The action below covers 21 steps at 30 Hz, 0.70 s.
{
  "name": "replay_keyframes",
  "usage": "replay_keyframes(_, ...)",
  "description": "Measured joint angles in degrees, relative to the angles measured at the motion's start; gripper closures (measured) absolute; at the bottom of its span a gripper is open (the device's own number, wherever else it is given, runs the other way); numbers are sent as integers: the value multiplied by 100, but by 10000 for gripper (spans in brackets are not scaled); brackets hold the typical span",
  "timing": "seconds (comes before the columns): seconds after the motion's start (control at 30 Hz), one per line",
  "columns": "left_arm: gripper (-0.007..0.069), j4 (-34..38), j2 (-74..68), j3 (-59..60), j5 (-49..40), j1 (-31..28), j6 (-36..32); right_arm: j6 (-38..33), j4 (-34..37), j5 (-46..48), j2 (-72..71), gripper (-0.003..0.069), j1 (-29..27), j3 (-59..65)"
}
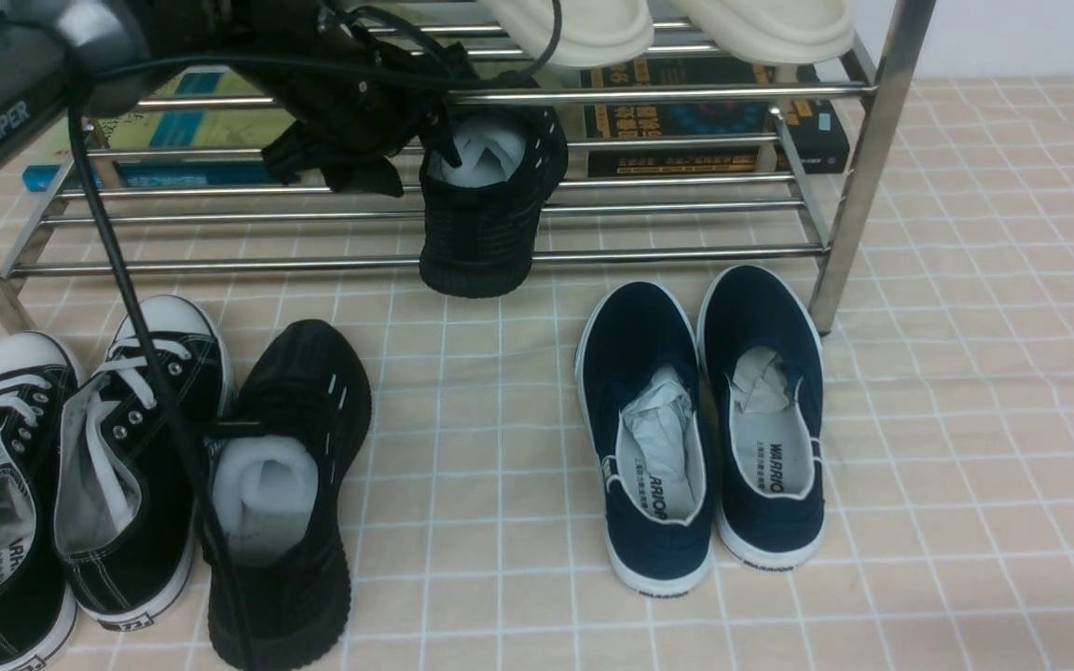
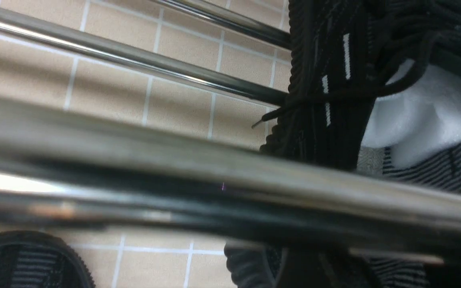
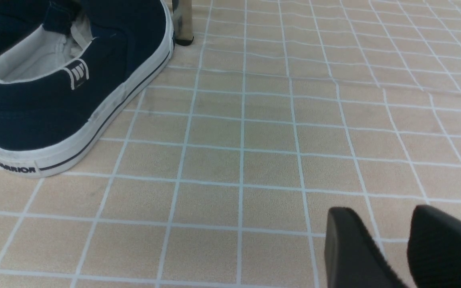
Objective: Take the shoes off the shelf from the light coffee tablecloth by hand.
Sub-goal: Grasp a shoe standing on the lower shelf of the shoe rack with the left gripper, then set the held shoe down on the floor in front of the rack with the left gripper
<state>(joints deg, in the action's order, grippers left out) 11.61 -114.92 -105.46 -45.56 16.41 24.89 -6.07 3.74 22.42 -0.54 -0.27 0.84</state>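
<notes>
Bits you cannot see well

A blurry tube of the shelf [image 2: 214, 180] covers part of the black shoe [image 2: 322, 60]. The cream slippers [image 1: 574, 28] are cut off at the top, the lace-up shoes [image 1: 117, 503] at the side, the right gripper [image 3: 378, 224] at the bottom.

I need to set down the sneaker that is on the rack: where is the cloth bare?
The cloth is bare between the black knit sneaker lying on it and the navy slip-ons, and widely right of the slip-ons, beyond the rack leg. The left is crowded: canvas lace-ups sit close beside that sneaker.
</notes>
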Motion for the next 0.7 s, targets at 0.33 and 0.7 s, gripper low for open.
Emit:
replay_keyframes(0.33, 270, 212, -339, -41, 1, 18, -161, 0, 0, 0, 0, 419, 0, 0)
replay_keyframes(0.7, 606, 74, -109, -45, -516, 19, -112, 0, 0, 0, 0, 419, 0, 0)
